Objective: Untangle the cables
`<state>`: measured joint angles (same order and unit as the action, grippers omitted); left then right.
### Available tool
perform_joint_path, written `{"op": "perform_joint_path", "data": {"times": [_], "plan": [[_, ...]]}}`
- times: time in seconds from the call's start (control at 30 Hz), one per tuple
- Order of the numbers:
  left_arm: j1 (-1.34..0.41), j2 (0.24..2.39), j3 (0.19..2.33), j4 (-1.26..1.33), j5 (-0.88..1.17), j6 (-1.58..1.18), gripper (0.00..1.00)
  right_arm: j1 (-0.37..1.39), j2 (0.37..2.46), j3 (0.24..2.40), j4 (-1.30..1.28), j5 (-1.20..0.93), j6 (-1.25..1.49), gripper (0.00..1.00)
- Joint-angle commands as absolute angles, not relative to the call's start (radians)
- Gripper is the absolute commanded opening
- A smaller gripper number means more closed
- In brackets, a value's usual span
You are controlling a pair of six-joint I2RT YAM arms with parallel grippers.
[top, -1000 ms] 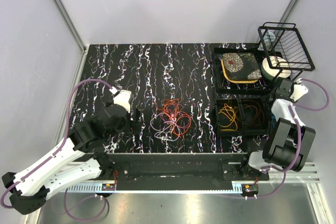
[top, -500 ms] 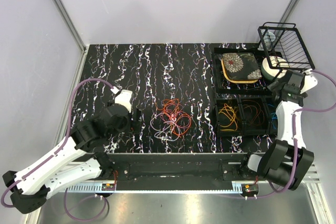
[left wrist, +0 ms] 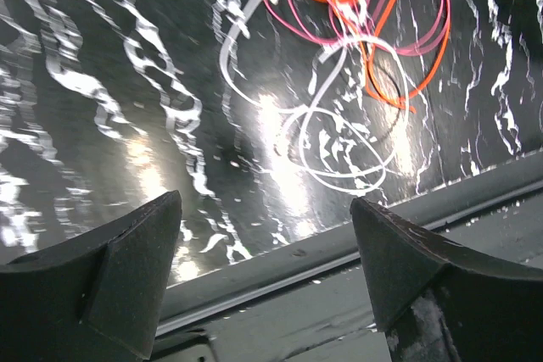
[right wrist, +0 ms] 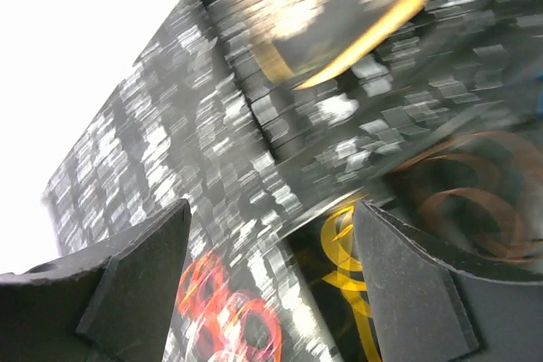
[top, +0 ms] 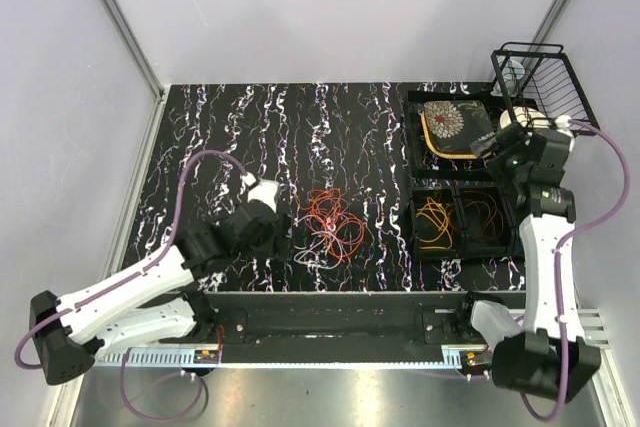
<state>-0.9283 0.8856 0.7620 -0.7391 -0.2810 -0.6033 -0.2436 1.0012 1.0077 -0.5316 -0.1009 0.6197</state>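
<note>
A tangle of orange, pink and white cables [top: 330, 225] lies in the middle of the black marbled table. My left gripper [top: 283, 237] is open and empty, low over the table just left of the tangle. In the left wrist view the tangle [left wrist: 356, 31] lies ahead of the open left gripper [left wrist: 265, 203], with the table's front edge between the fingers. My right gripper [top: 492, 144] is raised over the trays on the right. It is open and empty in the blurred right wrist view [right wrist: 271, 205], where the tangle [right wrist: 237, 320] shows far below.
A black divided tray [top: 412, 237] holds a yellow cable [top: 433, 222] and an orange-brown cable [top: 482, 215]. Behind it another tray holds a flower-patterned pad [top: 457, 127]. A black wire rack [top: 545, 87] and a white roll [top: 516, 123] stand at the back right.
My left arm has swung right and brought its gripper up beside the tangle. My right arm has risen and stretched out, and its gripper has moved left over the trays.
</note>
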Motion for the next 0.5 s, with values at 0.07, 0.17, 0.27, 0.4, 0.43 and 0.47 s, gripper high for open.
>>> {"op": "perform_joint_path", "data": {"times": [0.07,0.17,0.27,0.4,0.43,0.47], "plan": [[-0.988,0.988,0.744,-0.577,-0.264,-0.693,0.83,-0.095,0.891,1.039,-0.557,-0.245,0.650,0.82],[-0.992,1.060,0.781,-0.539,-0.267,-0.687,0.77,-0.048,0.862,1.008,-0.545,-0.276,0.649,0.80],[-0.991,1.150,0.853,-0.511,-0.268,-0.670,0.77,-0.025,0.856,0.985,-0.538,-0.293,0.641,0.80],[-0.991,1.282,0.957,-0.456,-0.291,-0.621,0.76,-0.018,0.859,0.979,-0.558,-0.313,0.609,0.79],[-0.991,1.343,0.977,-0.450,-0.301,-0.612,0.76,-0.018,0.862,0.980,-0.560,-0.308,0.597,0.79],[-0.992,1.374,0.998,-0.445,-0.302,-0.592,0.74,-0.018,0.862,0.979,-0.563,-0.308,0.591,0.79]]}}
